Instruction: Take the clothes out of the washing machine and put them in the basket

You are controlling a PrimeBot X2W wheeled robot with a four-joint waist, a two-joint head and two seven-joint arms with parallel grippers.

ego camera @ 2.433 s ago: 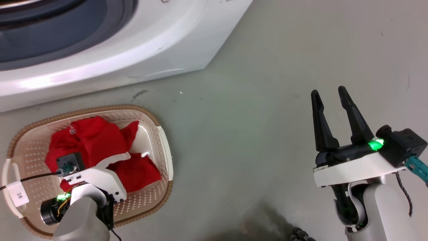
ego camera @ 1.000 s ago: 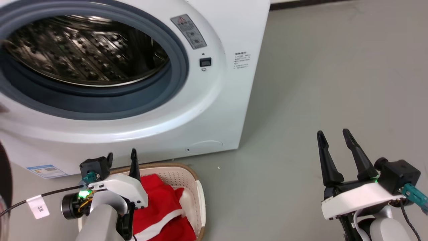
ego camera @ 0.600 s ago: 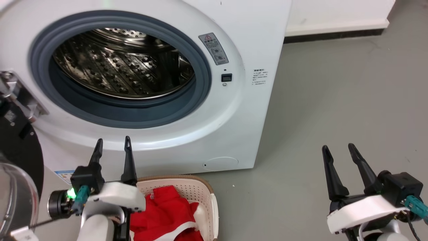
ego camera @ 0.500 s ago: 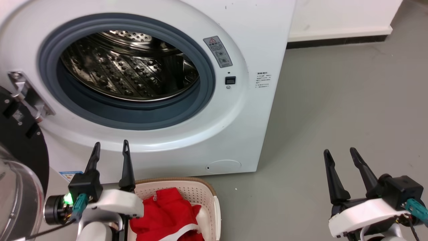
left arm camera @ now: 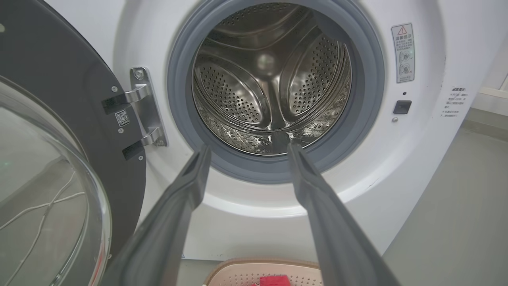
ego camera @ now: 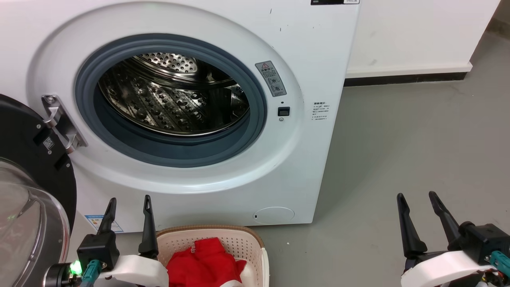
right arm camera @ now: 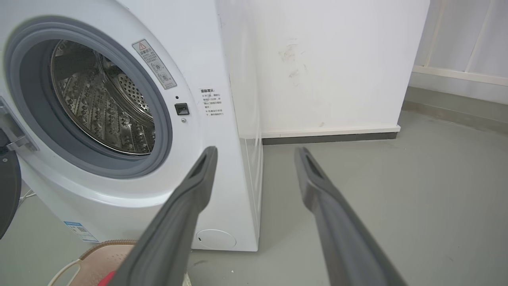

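Unblocked washing machine porthole [ego camera: 171, 156]; door [ego camera: 20, 131] swung out left; basket [ego camera: 211, 228] below; bare floor [ego camera: 418, 139] right.

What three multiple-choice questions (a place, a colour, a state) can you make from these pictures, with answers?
1. Where does the basket stand? A) on the floor before the washing machine B) on top of it C) inside it
2. What colour are the clothes in the basket? A) blue B) red C) green
3. How is the machine's door? A) shut B) open C) taken off
Answers: 1 A, it shows below the porthole; 2 B, red fabric lies in it; 3 B, it stands swung aside.
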